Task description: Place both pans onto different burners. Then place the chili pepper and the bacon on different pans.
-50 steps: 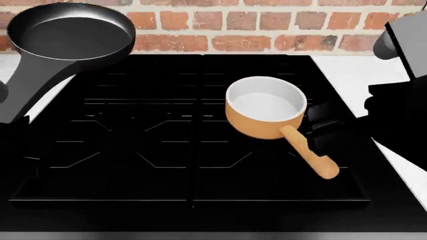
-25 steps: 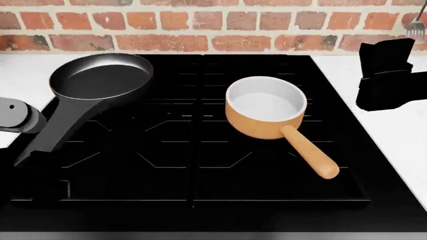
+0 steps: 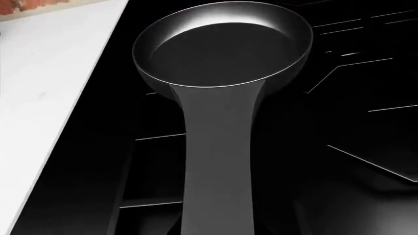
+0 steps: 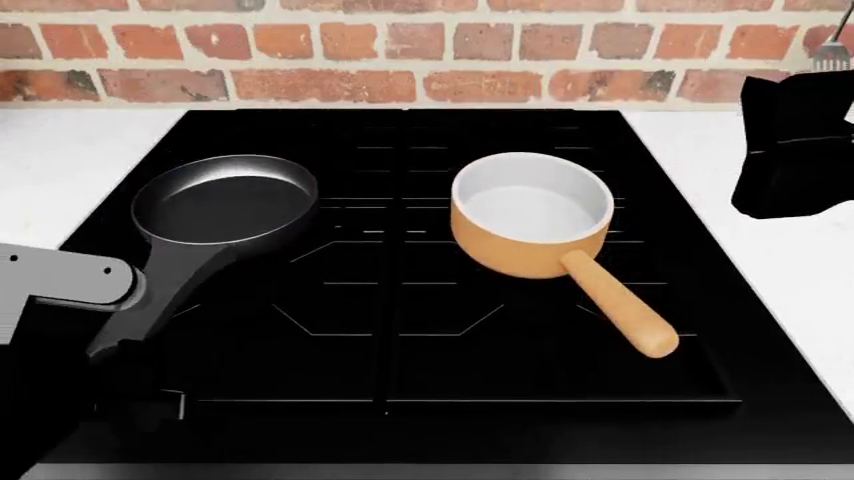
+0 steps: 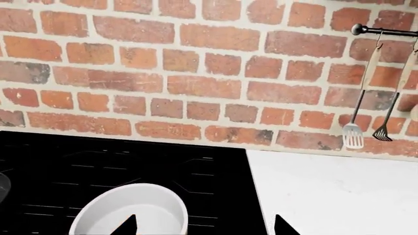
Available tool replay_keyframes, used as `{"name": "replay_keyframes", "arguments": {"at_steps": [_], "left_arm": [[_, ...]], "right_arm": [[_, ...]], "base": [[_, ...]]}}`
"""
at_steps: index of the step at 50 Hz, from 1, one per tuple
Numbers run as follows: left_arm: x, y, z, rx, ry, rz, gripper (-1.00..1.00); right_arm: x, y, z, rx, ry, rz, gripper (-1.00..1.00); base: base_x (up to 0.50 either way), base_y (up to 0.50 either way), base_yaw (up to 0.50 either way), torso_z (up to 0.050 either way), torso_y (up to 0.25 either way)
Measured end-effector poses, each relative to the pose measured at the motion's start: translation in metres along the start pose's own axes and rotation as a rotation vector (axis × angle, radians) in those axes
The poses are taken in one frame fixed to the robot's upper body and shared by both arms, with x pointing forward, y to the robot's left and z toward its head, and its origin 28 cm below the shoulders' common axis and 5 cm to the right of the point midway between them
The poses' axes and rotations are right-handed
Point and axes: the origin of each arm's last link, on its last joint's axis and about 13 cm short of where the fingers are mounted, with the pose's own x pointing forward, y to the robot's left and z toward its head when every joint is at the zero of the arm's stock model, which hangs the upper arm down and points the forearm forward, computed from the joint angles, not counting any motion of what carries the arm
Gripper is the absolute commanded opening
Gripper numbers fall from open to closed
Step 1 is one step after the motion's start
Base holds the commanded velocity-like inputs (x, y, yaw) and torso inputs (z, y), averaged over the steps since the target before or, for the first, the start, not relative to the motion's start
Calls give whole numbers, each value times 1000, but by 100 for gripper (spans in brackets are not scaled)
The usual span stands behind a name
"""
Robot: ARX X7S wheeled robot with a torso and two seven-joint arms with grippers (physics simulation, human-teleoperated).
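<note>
Head view shows the saucepan (image 4: 531,213) already resting on a burner (image 4: 534,290) at about 2 o'clock on the stovetop (image 4: 387,360). The frying pan (image 4: 224,203) is over the 10 o'clock burner; the left hand (image 4: 114,375) is at its handle, closure not visible. The right hand (image 5: 203,223) is spread, near the bench (image 4: 801,270). Chili and bacon are nowhere visible, so both are probably left to place.
</note>
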Motion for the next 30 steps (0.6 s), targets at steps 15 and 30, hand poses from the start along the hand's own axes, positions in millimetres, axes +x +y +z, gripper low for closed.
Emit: {"name": "replay_keyframes", "arguments": {"at_steps": [15, 30], "left_arm": [[5, 1, 0, 17, -41, 34, 100], [-3, 8, 13, 24, -136, 83, 100]], "right_arm": [[0, -1, -3, -5, 5, 4, 100], [0, -1, -4, -6, 14, 10, 100]], "base": [[0, 0, 0, 1, 1], [0, 0, 0, 0, 0]]}}
